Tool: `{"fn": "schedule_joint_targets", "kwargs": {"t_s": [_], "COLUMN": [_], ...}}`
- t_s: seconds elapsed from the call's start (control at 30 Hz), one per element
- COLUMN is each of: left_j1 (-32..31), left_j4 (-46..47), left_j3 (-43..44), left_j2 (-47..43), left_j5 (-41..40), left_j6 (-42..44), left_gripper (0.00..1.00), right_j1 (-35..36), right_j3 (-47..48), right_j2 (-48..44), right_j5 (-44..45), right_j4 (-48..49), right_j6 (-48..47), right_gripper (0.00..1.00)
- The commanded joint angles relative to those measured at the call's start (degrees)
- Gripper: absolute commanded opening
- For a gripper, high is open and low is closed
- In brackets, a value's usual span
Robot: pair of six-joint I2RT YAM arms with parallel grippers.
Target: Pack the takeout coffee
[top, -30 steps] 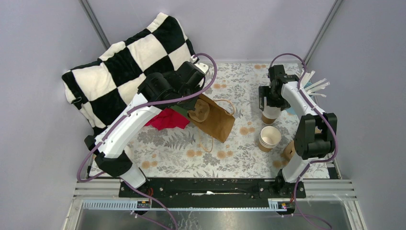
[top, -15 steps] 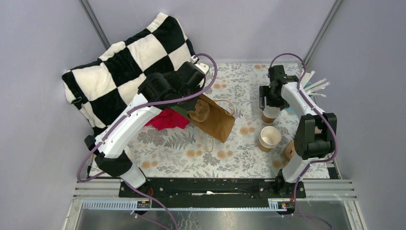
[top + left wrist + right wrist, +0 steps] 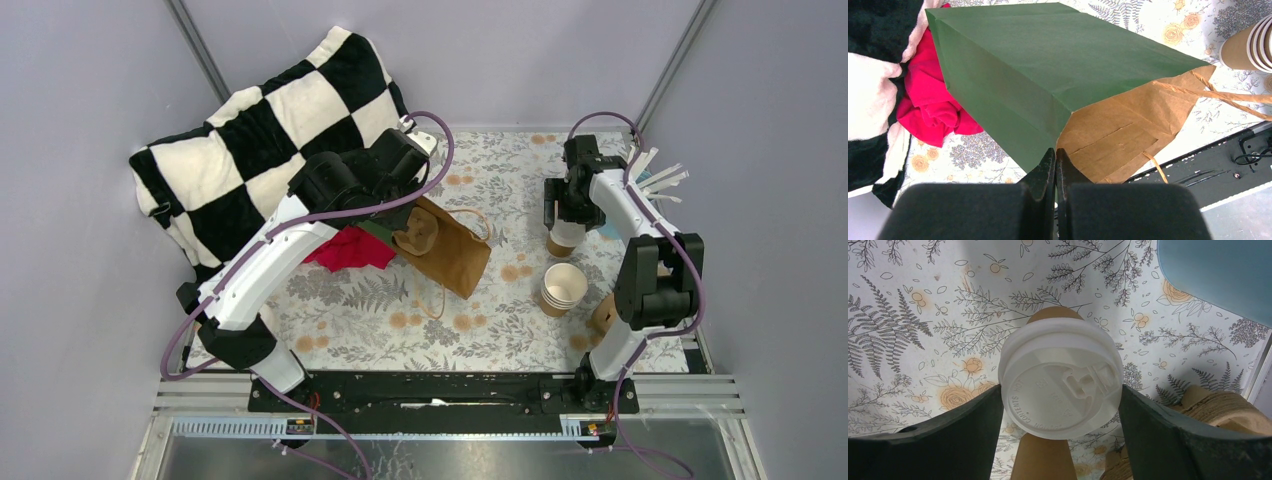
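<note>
Standing upright on the floral bench (image 3: 480, 330), towards its right side, the takeout coffee (image 3: 1060, 390) has its white lid fitted. The right pincer (image 3: 562, 215) straddles it from above, jaws wide, one finger against each side of the lid's rim. A stack of lidless cups (image 3: 563, 288) stands near it, on the side towards the arm bases. Left of these the paper bag (image 3: 1048, 80) lies on its side, mouth towards the cups. The left pincer (image 3: 1055, 152) is closed tight on the edge of that mouth. A red cloth (image 3: 933, 100) lies beside the bag, against a chequered cushion (image 3: 260, 130).
</note>
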Motion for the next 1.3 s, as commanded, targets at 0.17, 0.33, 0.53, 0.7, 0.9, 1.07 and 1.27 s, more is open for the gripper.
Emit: {"fn": "schedule_joint_targets", "kwargs": {"t_s": [0.17,0.33,0.53,0.7,0.9,1.07,1.27], "left_j1": [-0.44,-0.52,-0.53,-0.63,-0.62,-0.60,-0.58], "left_j4": [1.30,1.45,1.47,1.63,1.78,1.83,1.78], "left_j3": [0.98,1.08,0.83,0.48,0.40,0.19,0.08], "left_j2": [-0.45,-0.33,-0.66,-0.74,-0.80,-0.87,-0.87], "left_j5": [-0.91,-0.67,-0.92,-0.79,-0.73,-0.89,-0.98], "left_j6": [0.51,0.55,0.64,0.64,0.82,0.91,0.91], "left_gripper": [0.00,0.00,0.00,0.00,0.00,0.00,0.00], "right_j1": [-0.37,-0.35,-0.42,-0.37,-0.42,-0.39,-0.43], "right_j3": [-0.93,4.41,6.94,7.87,7.41,6.70,6.37], "right_j2": [3.16,1.11,0.17,-0.37,1.52,2.56,3.01], "right_j5": [-3.14,-2.61,-3.02,-2.78,-1.57,-1.13,-0.98], "right_j4": [-5.47,-7.26,-7.98,-7.43,-7.30,-6.67,-5.94], "right_j6": [0.94,0.89,0.78,0.52,0.17,0.01,0.26], "right_gripper": [0.83,0.95,1.00,1.00,0.99,0.93,0.87]}}
